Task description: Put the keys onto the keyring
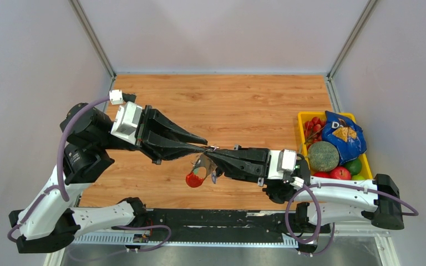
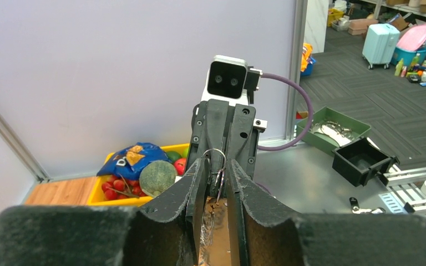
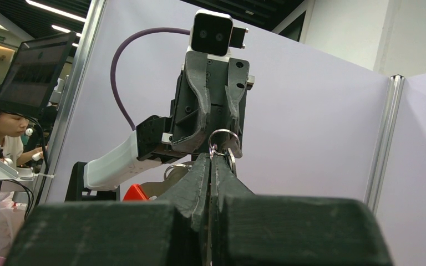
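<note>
1. I see the left gripper (image 1: 207, 144) and the right gripper (image 1: 217, 150) meeting tip to tip in the air above the wooden table (image 1: 244, 105), well to the left of the yellow plastic tray (image 1: 301, 119).
2. The thin silver metal keyring (image 2: 214, 150) sits right at that meeting point, left of the tray and lifted off the table.
3. The right fingers (image 3: 202, 177) are pressed together. The keyring stands up out of their tips, so they are clamped on it.
4. The left fingers (image 2: 198, 188) stand a narrow gap apart, with the keyring's loop rising in that gap. I cannot tell whether they pinch anything.
5. The rest of the bunch hangs under the tips: a grey-silver curved strap (image 1: 204, 165) and a red oval tag (image 1: 193, 179), the tag farthest left of the tray. The tag does not touch the table.
6. I cannot make out the key in any view.
7. The tray holds a blue snack bag (image 1: 344, 134), a red apple (image 1: 340, 173) and other produce.
</note>
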Tool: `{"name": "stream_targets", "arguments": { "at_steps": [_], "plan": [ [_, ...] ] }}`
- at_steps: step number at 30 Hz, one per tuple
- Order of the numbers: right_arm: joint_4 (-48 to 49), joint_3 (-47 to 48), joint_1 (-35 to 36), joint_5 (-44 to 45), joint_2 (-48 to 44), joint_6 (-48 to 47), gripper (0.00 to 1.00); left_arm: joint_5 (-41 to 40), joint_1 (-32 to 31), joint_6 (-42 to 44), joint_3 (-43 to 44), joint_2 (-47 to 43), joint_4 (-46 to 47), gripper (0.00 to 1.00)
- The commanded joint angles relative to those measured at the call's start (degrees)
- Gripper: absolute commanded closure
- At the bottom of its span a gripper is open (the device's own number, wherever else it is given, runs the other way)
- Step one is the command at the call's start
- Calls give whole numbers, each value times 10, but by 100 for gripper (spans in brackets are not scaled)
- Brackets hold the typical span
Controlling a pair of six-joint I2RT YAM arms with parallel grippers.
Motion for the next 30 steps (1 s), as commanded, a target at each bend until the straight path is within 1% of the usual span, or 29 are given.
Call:
{"name": "stream_targets", "arguments": {
  "at_steps": [1,6,26,28,30],
  "plan": [
    [19,25,3,-4,-12,4,100,4,-2,5,-5,-5,8,72],
    [19,24,3,-1,-13,3,100,3,-2,5,-14,-7,7,75],
    [14,26,3,4,-11,1,100,4,-2,7,-22,-7,2,77],
    [11,28,3,4,-11,0,100,7,-2,7,-20,-4,2,77],
    [8,30,3,6,-11,-1,100,10,-2,7,-19,-2,2,80]
  ]
}}
